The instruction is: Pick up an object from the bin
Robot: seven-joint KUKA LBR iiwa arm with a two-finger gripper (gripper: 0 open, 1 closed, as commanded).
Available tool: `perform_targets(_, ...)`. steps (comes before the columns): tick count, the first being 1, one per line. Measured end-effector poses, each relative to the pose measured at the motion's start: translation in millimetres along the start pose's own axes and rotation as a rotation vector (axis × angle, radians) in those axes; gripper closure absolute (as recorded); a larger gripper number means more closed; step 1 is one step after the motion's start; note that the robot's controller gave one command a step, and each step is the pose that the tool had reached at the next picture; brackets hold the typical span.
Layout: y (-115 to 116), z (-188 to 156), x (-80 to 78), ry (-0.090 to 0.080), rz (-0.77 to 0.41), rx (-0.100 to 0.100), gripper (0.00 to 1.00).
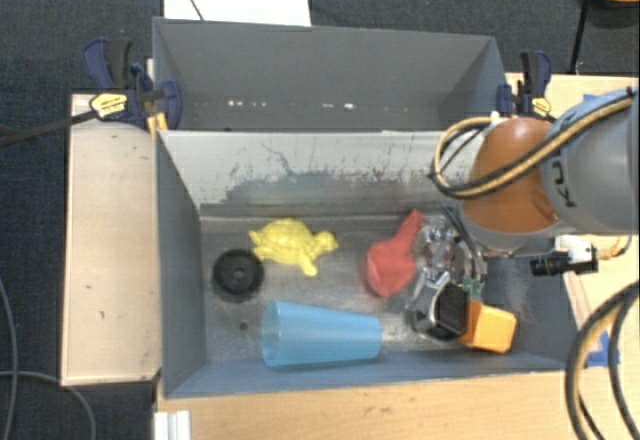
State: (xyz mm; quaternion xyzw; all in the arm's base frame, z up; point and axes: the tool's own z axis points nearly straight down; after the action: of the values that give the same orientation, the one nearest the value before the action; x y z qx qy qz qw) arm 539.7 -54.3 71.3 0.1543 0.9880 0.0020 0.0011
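Camera view: gripper point(432, 306) beside red lump point(388, 263)

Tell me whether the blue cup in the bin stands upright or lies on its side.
On its side. The blue cup lies lengthwise on the bin floor, wide end left, narrow end right.

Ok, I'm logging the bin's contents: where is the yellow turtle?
In the camera view, the yellow turtle lies left of centre, between the black disc and the red lump, behind the blue cup.
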Motion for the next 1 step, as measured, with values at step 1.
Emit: perform_targets(1,-1.1,0.7,-29.1,0.000,0.017,0.003,0.00)
